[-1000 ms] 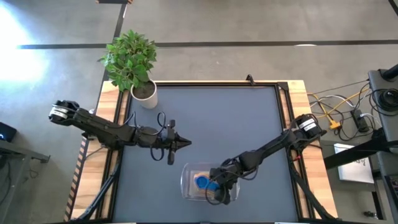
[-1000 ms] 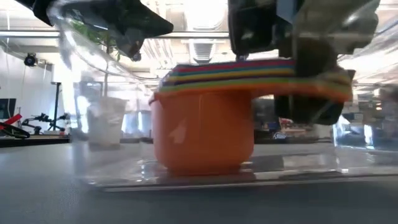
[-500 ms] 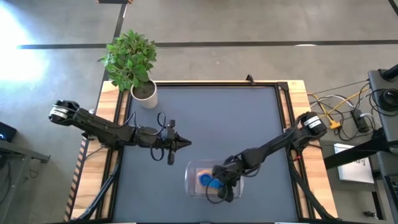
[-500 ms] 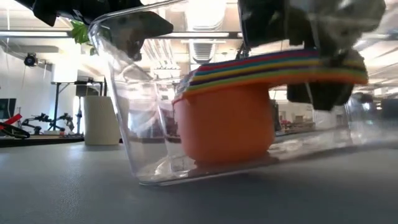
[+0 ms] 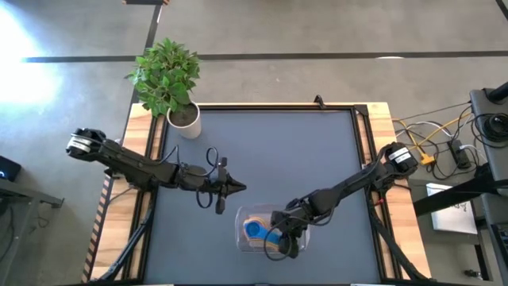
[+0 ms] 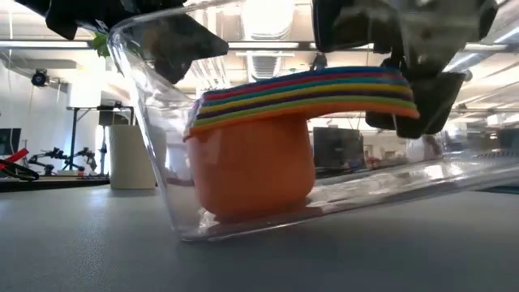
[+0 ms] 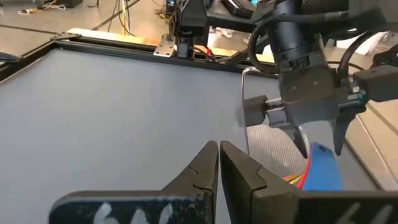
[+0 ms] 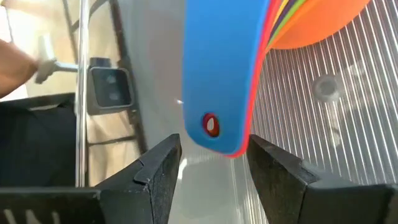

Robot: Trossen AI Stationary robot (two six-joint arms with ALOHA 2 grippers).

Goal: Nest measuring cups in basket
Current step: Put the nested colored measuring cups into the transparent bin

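The clear basket [image 5: 255, 230] lay at the table's near edge, tilted in the low view, one end raised. Inside sat the nested measuring cups [image 6: 258, 138], orange outermost, blue on top. The right gripper [image 8: 212, 180] straddled the stacked handles, its fingers parted, not pressing them. Farther left, the left gripper [image 5: 240, 188] hovered clenched, empty.

Grey concrete floor [image 5: 317, 32], bright ceiling lights [image 6: 268, 16]

A lab or workshop: concrete floor [image 5: 317, 32], loose cables [image 5: 432, 139], ceiling light strips [image 6: 268, 61].
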